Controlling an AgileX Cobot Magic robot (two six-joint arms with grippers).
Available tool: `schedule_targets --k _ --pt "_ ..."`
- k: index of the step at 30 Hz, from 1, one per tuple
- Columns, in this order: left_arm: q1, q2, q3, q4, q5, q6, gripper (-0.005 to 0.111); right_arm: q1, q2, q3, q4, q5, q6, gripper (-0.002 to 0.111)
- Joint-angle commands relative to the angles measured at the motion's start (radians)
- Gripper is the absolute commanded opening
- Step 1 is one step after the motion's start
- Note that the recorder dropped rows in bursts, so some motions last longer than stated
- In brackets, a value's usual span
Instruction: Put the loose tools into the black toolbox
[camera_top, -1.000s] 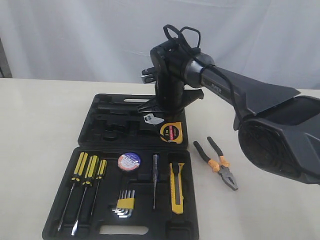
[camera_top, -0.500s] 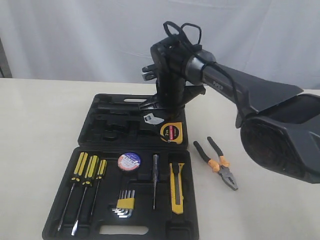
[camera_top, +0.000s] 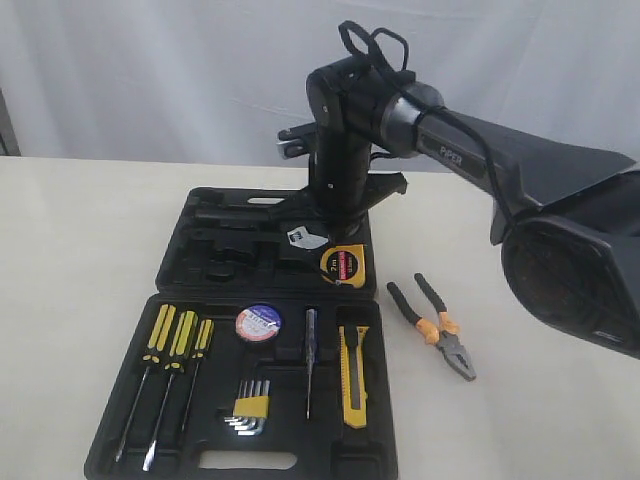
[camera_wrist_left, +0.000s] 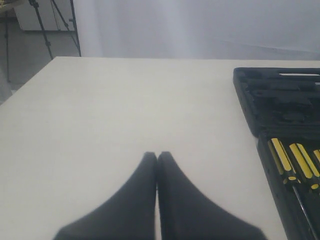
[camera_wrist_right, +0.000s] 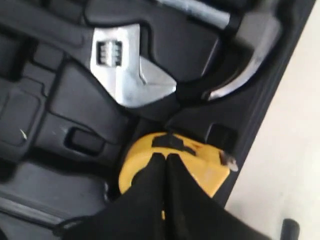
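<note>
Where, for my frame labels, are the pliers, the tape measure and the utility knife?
pliers (camera_top: 455, 352), exterior view, on the metal head by the pivot.
tape measure (camera_top: 343, 265), exterior view, on its round face label.
utility knife (camera_top: 353, 375), exterior view, on the middle of its body.

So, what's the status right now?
Left end effector shut. Right end effector shut, empty, above tape measure in toolbox. Pliers outside on table. Nothing blocking.

Pliers (camera_top: 432, 325) right of toolbox (camera_top: 172, 272); tape measure (camera_top: 343, 265) inside

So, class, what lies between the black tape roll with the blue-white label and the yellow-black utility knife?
A slim dark-handled screwdriver, in its own recess of the black plastic toolbox; the exterior view shows it.
</note>
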Motion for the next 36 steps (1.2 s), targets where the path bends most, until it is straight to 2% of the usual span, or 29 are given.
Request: schedule_targets --k 1,15,30,36 --pt "-0.005 -0.001 0.003 -0.01 -0.01 -0.002 0.0 -0.003 -0.005 0.027 -0.019 0.005 -0.014 -0.001" --pt "-0.005 -0.001 0.003 -0.01 -0.01 -0.002 0.0 -0.003 -0.011 0.043 -0.077 0.005 -0.023 -0.001" --pt "-0.005 -0.001 0.003 -0.01 -0.01 -0.002 0.0 -0.003 0.064 0.042 -0.049 0.005 -0.051 -0.001" --pt "-0.005 -0.001 0.003 -0.01 -0.01 -0.002 0.0 -0.003 -0.009 0.039 -0.076 0.005 -0.063 -0.001"
